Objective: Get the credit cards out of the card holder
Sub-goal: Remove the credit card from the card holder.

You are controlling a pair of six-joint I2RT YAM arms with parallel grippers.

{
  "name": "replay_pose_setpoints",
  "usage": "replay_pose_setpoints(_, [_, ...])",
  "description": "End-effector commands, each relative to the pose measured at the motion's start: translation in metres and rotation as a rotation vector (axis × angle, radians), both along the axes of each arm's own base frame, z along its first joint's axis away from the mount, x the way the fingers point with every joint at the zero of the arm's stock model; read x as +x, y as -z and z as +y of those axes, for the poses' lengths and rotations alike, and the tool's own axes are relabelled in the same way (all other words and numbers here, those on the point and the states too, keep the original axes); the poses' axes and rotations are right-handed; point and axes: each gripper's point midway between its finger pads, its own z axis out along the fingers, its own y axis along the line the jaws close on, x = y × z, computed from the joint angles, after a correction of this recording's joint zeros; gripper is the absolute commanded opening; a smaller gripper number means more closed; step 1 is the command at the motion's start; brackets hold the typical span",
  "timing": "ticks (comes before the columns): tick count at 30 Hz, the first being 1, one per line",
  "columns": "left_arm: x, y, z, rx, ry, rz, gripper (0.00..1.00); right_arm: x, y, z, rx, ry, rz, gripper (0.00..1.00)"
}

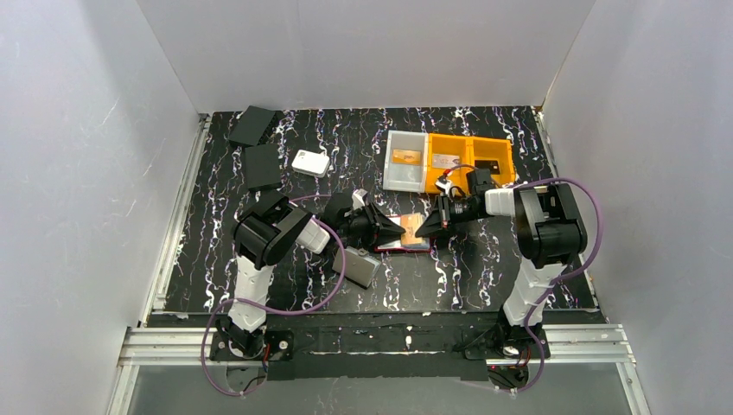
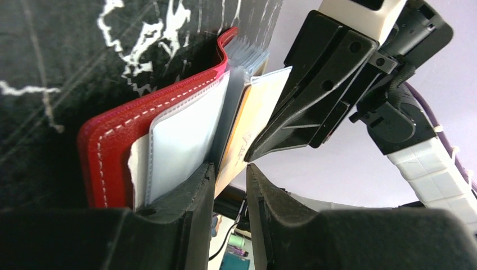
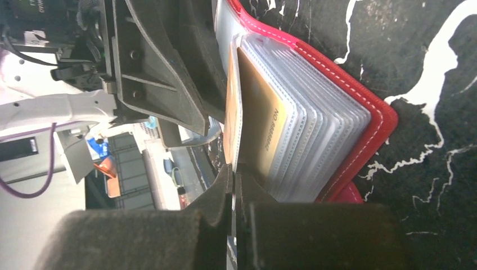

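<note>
Marbled table point(image 1: 285, 294): my left gripper point(image 2: 229, 185) is closing on an orange card point(image 2: 239, 143) in the holder point(image 2: 118, 135); right gripper point(image 3: 233, 185) clamps a sleeve point(image 3: 233, 112).

Both arms are bent inward over the middle of the table, so that the two grippers are brought tip to tip. The left gripper point(image 1: 393, 232) is held low and level, its jaws parted by a narrow gap. The right gripper point(image 1: 425, 228) is pointed toward the left one, its jaws pressed fully together.
</note>
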Motion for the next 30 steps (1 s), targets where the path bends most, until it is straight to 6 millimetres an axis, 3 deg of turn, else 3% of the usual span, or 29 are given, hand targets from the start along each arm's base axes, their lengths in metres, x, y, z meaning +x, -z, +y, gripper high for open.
replay_pose_setpoints(1, [0.01,-0.066,-0.022,-0.168,0.032,-0.145,0.24,-0.021,0.028,0.005,-0.152,-0.1,0.007,0.01])
replay_pose_setpoints(7, [0.007,-0.047,-0.019,-0.134,0.031,-0.128,0.14,-0.022,0.035,0.002,-0.206,-0.113,0.002,0.01])
replay_pose_setpoints(11, [0.007,-0.04,-0.019,-0.118,0.034,-0.132,0.0,-0.026,0.03,0.01,-0.189,-0.142,-0.01,0.01])
replay_pose_setpoints(14, [0.006,-0.038,-0.019,-0.107,0.042,-0.148,0.0,-0.029,0.026,0.014,-0.168,-0.16,-0.012,0.02])
replay_pose_setpoints(22, [0.005,-0.041,-0.009,-0.114,0.039,-0.208,0.0,-0.023,0.007,0.015,-0.116,-0.177,-0.077,0.38])
replay_pose_setpoints(27, [0.006,-0.041,0.002,-0.121,0.027,-0.223,0.0,-0.01,-0.003,-0.003,-0.122,-0.12,-0.116,0.51])
replay_pose_setpoints(30, [0.004,-0.03,0.007,-0.102,0.031,-0.219,0.0,-0.003,-0.015,-0.016,-0.114,-0.092,-0.182,0.59])
